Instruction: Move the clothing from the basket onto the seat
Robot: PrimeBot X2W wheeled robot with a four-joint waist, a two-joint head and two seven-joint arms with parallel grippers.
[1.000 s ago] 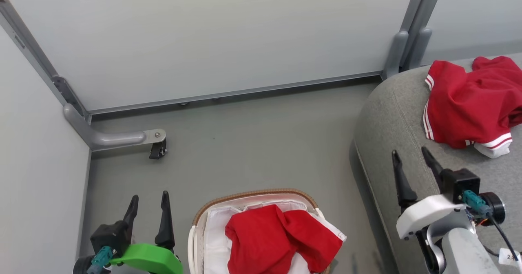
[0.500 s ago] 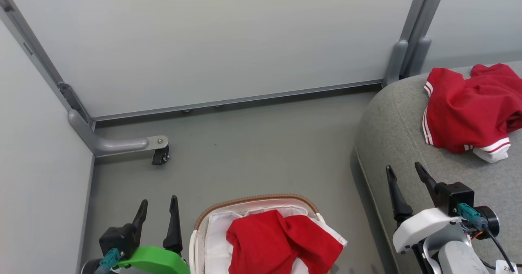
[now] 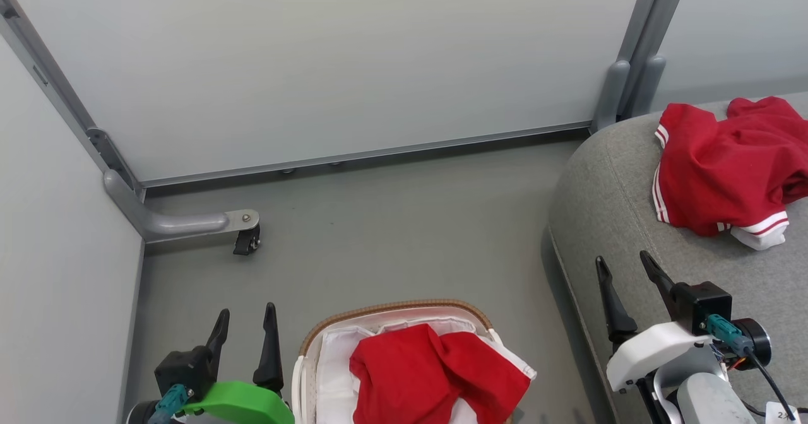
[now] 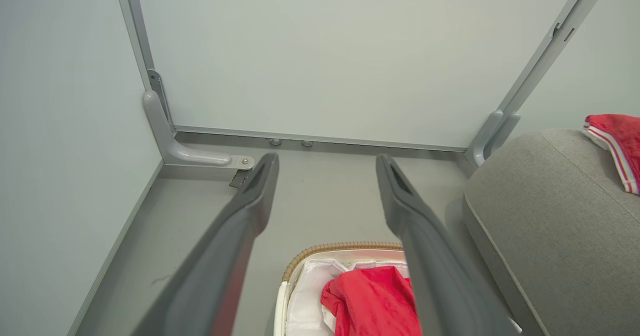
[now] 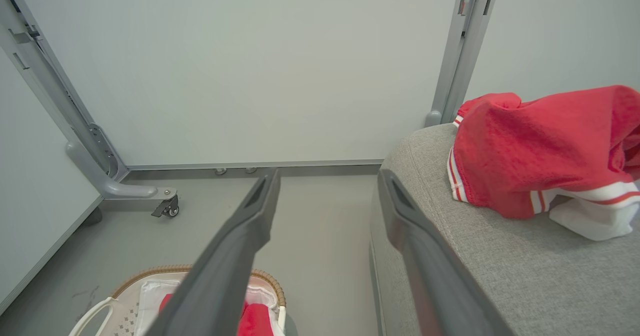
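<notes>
Currently, the left end effector (image 3: 246, 312) is held free above the grey floor (image 3: 391, 222), with its two long dark fingers spread apart and nothing between them. Just to the right of it, the small oval white plastic basket with a brown woven rim (image 3: 391, 304) is placed on the floor and is not touched by the fingers. Inside the basket, on the white cloth liner (image 3: 331, 361), one soft red fabric garment (image 3: 435, 373) is lying crumpled. One corner of it, with white trim, is hung over the rim on the side away from the left end effector.

The right end effector (image 3: 622, 260) is opened as well and is empty. It is seen at the left edge of the large grey woven-fabric couch (image 3: 606, 184), near its rounded corner. Beyond it and to its right, well apart from the fingertips, the second red garment (image 3: 726, 165), with thin white stripes and a white cuff, is laid in a heap on the couch.

Ahead of the left end effector, a grey caster foot (image 3: 245, 241) of the pale partition wall (image 3: 379, 64) is seen on the floor.
</notes>
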